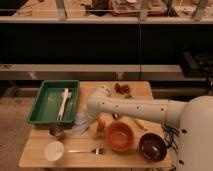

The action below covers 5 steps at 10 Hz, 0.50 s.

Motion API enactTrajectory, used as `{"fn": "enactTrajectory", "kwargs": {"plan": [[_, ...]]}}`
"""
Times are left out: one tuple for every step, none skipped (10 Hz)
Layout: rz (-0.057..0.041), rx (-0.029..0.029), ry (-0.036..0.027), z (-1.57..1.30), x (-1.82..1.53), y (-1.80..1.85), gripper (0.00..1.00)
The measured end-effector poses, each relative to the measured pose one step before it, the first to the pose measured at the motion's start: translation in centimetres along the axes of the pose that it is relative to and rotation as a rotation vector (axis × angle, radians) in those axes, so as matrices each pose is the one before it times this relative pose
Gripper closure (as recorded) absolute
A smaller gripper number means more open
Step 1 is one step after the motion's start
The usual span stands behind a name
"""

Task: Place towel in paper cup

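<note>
In the camera view the white arm reaches from the right across the wooden table and bends down at its far end. There the gripper hangs low over the table's left-middle part. How far it is open cannot be told, nor whether it has hold of anything. The towel, a pale crumpled cloth, lies on the table right at the gripper, on its left and lower side, seemingly touching it. The paper cup stands upright well below and left of the gripper, near the table's front edge and apart from the towel. A small metal cup sits between the two, just left of the towel. Up and left of the gripper lies a green tray with a white utensil in it. A fork lies below the gripper, just right of the paper cup. An orange item sits just right of the gripper, then an orange bowl lower right and a dark bowl farther right. Some red items lie beyond the arm, up and right of the gripper.
</note>
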Motion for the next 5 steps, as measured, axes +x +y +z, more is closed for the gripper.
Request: {"fn": "enactTrajectory", "kwargs": {"plan": [[0.00455, -0.00377, 0.01131, 0.394, -0.092, -0.013, 0.20], [0.00406, -0.00429, 0.00678, 0.409, -0.227, -0.024, 0.20], [0.00388, -0.00777, 0.00410, 0.496, -0.265, 0.016, 0.20], [0.00753, -0.00939, 0.00845, 0.655, 0.118, 0.054, 0.20], [0.01112, -0.00702, 0.00201, 0.506, 0.093, 0.005, 0.20]]}}
